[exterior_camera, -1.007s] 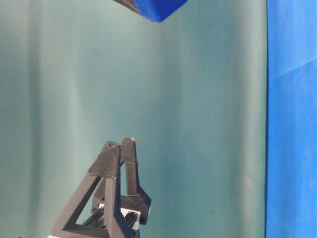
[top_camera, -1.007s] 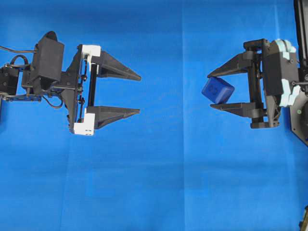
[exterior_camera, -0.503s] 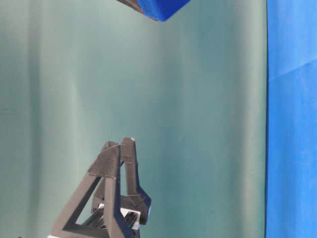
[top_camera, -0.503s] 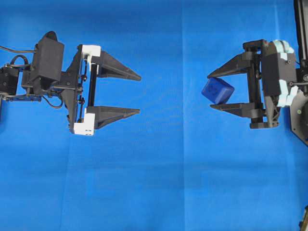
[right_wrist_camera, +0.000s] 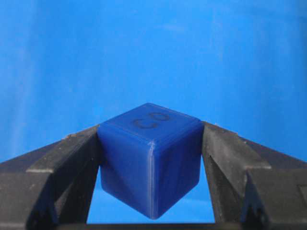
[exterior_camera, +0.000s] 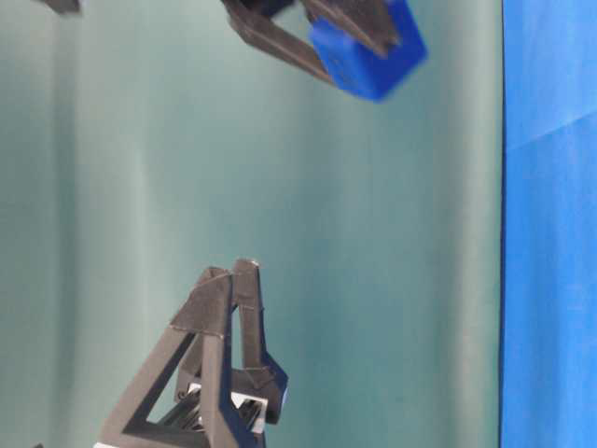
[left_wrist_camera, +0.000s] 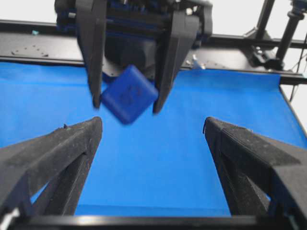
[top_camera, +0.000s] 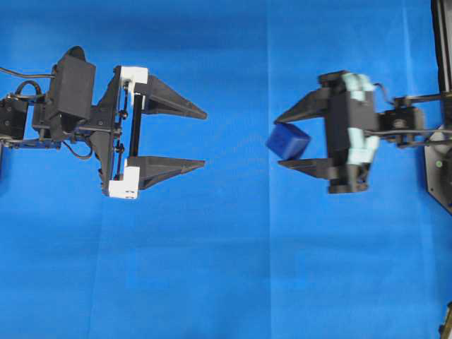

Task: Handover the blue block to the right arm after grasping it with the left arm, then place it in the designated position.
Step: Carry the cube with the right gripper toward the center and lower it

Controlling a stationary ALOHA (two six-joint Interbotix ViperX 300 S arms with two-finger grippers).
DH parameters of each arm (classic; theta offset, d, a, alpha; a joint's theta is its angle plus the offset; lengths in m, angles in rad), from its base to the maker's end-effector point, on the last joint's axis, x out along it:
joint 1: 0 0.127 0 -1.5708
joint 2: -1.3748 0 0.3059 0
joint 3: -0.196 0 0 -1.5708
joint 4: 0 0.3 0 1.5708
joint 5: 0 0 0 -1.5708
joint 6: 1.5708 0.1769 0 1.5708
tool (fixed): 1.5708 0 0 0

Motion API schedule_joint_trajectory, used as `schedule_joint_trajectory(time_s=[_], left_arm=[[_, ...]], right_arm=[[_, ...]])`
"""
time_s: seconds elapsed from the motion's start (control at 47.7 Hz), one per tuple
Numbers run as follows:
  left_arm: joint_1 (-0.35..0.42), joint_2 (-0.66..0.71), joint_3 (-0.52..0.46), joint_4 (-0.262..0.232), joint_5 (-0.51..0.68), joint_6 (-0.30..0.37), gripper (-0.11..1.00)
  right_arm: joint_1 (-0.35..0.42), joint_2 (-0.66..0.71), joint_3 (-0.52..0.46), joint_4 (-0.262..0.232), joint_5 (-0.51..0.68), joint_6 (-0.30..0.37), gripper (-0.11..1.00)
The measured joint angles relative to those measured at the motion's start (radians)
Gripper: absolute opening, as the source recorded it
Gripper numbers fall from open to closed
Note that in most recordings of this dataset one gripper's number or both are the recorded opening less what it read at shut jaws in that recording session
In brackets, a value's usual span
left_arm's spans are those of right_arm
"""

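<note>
A: Blue cloth (top_camera: 233, 268) covers the whole tabletop in the overhead view. The small dark-blue cube with rounded edges (top_camera: 288, 141) sits clamped between the black fingers of the mint-green-trimmed right gripper (top_camera: 284, 139), clear of the white-bracketed left gripper (top_camera: 205, 138), whose fingers stand wide apart with nothing between them.

B: So the handover looks done?

A: I judge not; what's left is passing the cube to the left gripper. No marked spot shows on the cloth, so I can't tell where it goes after that.

B: And table level?

A: The cube (exterior_camera: 366, 54) hangs high in the right gripper, well apart from the cloth; the left gripper's fingers (exterior_camera: 224, 345) rise below it against the green backdrop (exterior_camera: 121, 187).

B: Left wrist view?

A: The cube (left_wrist_camera: 128, 94) is tilted on a corner between the right fingers, and bare cloth spreads beneath, out to a black frame rail (left_wrist_camera: 48, 48) at the far edge.

B: Right wrist?

A: Both pads (right_wrist_camera: 79, 148) press on opposite faces of the cube (right_wrist_camera: 149, 158), embossed marks up. Cloth below looks free of obstacles; plenty of room to descend, I'd say.
</note>
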Motion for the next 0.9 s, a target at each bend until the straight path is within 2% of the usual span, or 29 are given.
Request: schedule_joint_trajectory(time_s=[0.398, 0.713, 0.902], left_arm=[[-0.002, 0.000, 0.000, 0.000, 0.005, 0.000, 0.91], [-0.002, 0.002, 0.000, 0.002, 0.006, 0.000, 0.91], [-0.002, 0.000, 0.000, 0.000, 0.006, 0.000, 0.91]], right_arm=[[-0.015, 0.293, -0.109, 0.000, -0.143, 0.006, 0.47], [-0.023, 0.469, -0.173, 0.014, -0.241, 0.009, 0.47], [-0.023, 0.529, -0.187, 0.035, -0.299, 0.009, 0.47]])
